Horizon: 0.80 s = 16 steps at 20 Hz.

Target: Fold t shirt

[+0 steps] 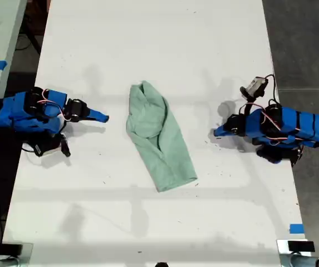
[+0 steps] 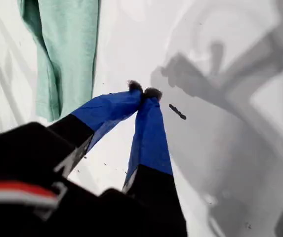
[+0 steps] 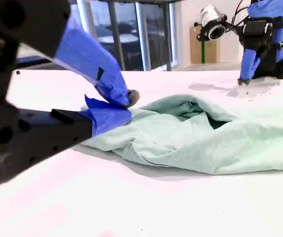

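T shirt: the pale mint-green t shirt [image 1: 159,136] lies in the middle of the white table [image 1: 148,44]. It is gathered into a long, narrow, wrinkled bundle that runs at a slant from the centre toward the exterior view's lower right. The upper end is rounded and bunched, the lower end flatter and squarer.

My first gripper [image 2: 143,92]: it is on the arm at the exterior view's right. Its jaws are closed tip to tip with nothing between them, and it sits low over bare table, apart from the cloth.

My second gripper [image 3: 126,101]: it is on the arm at the exterior view's left. Its jaws are pinched together and empty, pointing at the bunched end of the shirt. It is near the shirt but not touching it, as the exterior view shows a strip of table between them.

Step in hand: judging by how things lie, the shirt has been narrowed lengthwise and both arms stand off it. What probably remains is an end-over-end fold, or a tidying of the bunched end.

Doing it well: spread the jaws before reaching in. Come in low along the table so the lower finger slides under every layer at an end edge. Pinch the full stack, not just the top ply. Lift only enough to clear the cloth, carry the end over along the bundle's own slant, and lay it down before letting go.

Risk: the loose, puffy folds at the upper end may drag or open if only one layer is caught.
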Motion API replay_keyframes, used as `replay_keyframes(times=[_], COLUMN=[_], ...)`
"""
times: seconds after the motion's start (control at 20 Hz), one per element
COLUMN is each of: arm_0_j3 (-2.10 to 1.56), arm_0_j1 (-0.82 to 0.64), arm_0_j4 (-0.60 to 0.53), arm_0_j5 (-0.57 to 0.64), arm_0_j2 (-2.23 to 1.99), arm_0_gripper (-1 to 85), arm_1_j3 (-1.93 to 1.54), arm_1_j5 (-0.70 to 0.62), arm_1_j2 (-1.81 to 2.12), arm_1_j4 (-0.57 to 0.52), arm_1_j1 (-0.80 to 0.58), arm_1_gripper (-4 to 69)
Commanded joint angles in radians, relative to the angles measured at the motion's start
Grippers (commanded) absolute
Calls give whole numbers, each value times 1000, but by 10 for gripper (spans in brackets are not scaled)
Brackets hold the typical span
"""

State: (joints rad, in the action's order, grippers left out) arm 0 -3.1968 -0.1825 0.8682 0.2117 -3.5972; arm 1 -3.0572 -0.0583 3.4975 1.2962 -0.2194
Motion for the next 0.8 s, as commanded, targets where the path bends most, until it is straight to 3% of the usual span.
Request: replay_keyframes(times=[0.0,0.75], arm_0_j3=[-9,-12], arm_0_j1=[-11,-15], arm_0_j4=[8,17], arm_0_j5=[-28,-46], arm_0_j2=[-8,-8], arm_0_gripper=[-1,-1], arm_1_j3=[-55,-55], arm_1_j5=[11,17], arm_1_j2=[14,14], arm_1_j4=[8,9], arm_1_j1=[-6,-8], arm_1_gripper=[11,11])
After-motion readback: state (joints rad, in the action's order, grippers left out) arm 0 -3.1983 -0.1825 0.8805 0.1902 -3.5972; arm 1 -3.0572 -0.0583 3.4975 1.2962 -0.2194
